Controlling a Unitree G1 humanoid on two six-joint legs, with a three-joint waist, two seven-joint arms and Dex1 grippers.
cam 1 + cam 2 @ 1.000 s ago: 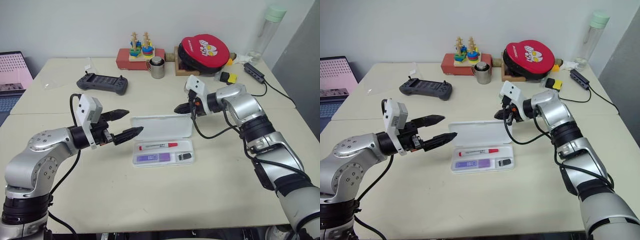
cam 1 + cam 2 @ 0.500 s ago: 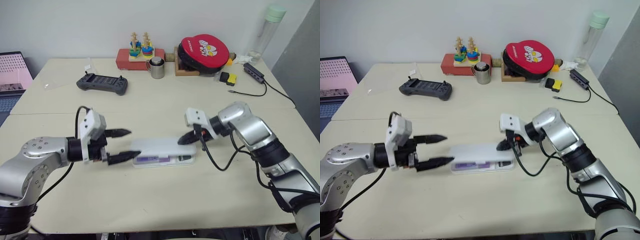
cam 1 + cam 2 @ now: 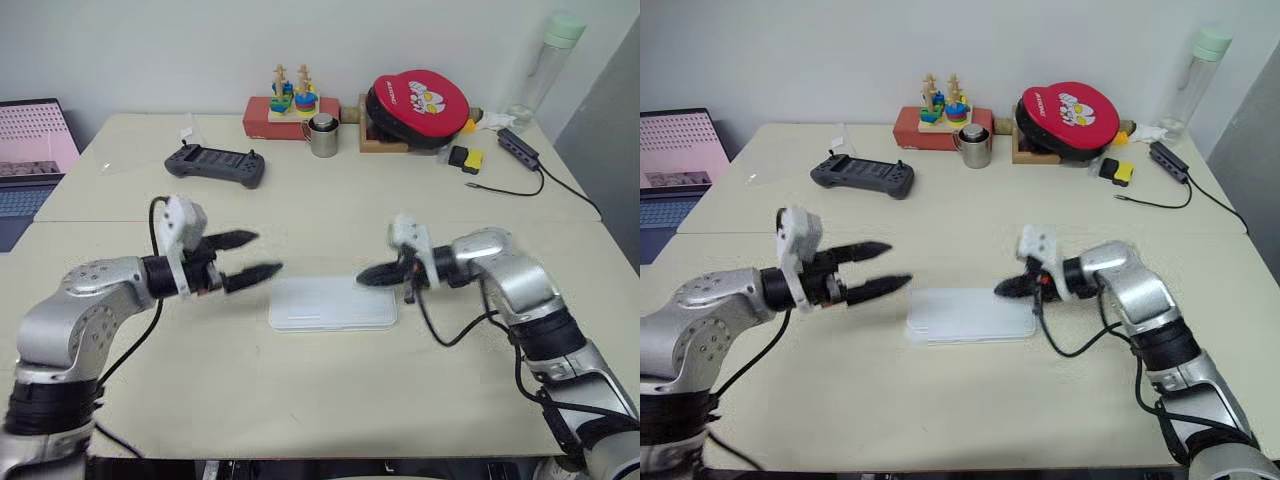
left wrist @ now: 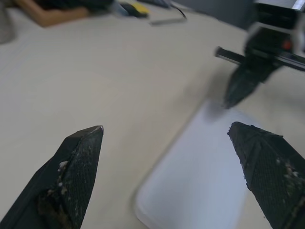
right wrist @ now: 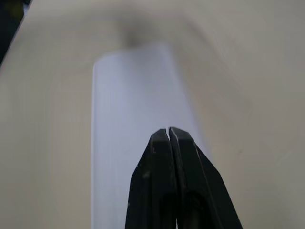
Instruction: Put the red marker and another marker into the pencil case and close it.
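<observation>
The pencil case [image 3: 332,302] is seen lid-down in the middle of the front table; markers are hidden. The left gripper [image 3: 258,256] is spread; the right gripper [image 3: 362,281] is pressed together, empty.

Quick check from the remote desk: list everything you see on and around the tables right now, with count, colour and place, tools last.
pencil case: 1, white, lid down, front table centre
game controller: 1, dark grey, back table, left
stacking toy: 1, coloured rings on a red base, back edge
metal cup: 1, silver, beside the toy
round case: 1, red and black, back right
small yellow and black object: 1, by the round case
hub with cable: 1, black, back right
bottle: 1, clear with green cap, far right corner
laptop: 1, pink screen, far left
left tool: 1, black, open, left of the case
right tool: 1, black, shut, tip at the case's right end
</observation>
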